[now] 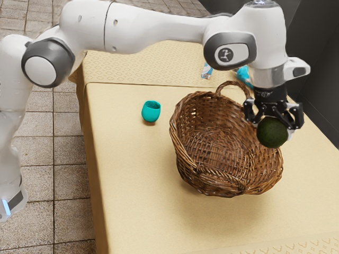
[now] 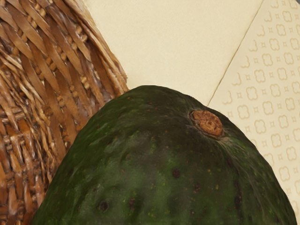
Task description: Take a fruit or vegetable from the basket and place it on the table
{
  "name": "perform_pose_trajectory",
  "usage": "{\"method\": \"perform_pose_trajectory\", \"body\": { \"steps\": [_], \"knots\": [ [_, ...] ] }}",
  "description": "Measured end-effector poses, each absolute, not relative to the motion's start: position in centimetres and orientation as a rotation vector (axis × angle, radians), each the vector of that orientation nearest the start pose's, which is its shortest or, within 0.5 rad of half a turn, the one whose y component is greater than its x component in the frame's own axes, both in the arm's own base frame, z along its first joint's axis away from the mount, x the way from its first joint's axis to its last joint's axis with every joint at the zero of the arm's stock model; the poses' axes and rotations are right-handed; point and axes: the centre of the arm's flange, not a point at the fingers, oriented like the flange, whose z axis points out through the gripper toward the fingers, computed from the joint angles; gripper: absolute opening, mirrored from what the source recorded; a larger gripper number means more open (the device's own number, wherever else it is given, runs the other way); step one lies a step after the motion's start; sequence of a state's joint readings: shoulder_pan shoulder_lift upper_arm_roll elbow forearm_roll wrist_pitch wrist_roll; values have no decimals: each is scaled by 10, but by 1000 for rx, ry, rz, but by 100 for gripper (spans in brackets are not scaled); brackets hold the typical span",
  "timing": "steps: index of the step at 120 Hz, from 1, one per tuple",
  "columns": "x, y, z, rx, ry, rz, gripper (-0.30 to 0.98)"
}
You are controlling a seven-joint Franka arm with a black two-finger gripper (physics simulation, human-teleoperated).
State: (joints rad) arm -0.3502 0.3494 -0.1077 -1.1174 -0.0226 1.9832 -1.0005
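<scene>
Before lowering the avocado (image 1: 272,132), move sideways until well past the rim of the basket (image 1: 183,153).
Held up at the basket's edge, on the exterior view's right; by the wrist view, seen beside the basket's wall, with tablecloth (image 2: 187,42) beyond. Exact height over the rim not possible to tell. Fingers of the gripper (image 1: 274,128) closed about the avocado from two sides, so keep firm and even pressure: probably hard and easy to roll if pinched off centre. Better to travel slowly and level toward the exterior view's right, because of some risk to catch the rim. Then go straight down to the table (image 1: 137,190), wait for soft contact, and only after this open little by little and rise vertically. Teal cup (image 1: 151,112) well apart, on the basket's other side; no need to go near.
</scene>
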Motion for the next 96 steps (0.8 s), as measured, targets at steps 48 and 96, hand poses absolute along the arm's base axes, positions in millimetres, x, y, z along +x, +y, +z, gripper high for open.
{"method": "perform_pose_trajectory", "body": {
  "steps": [48, 96],
  "knots": [
    [567, -453, 624, -3462, -898, -616, 57],
    [551, -191, 756, -2812, -2222, -409, 67]
  ]
}}
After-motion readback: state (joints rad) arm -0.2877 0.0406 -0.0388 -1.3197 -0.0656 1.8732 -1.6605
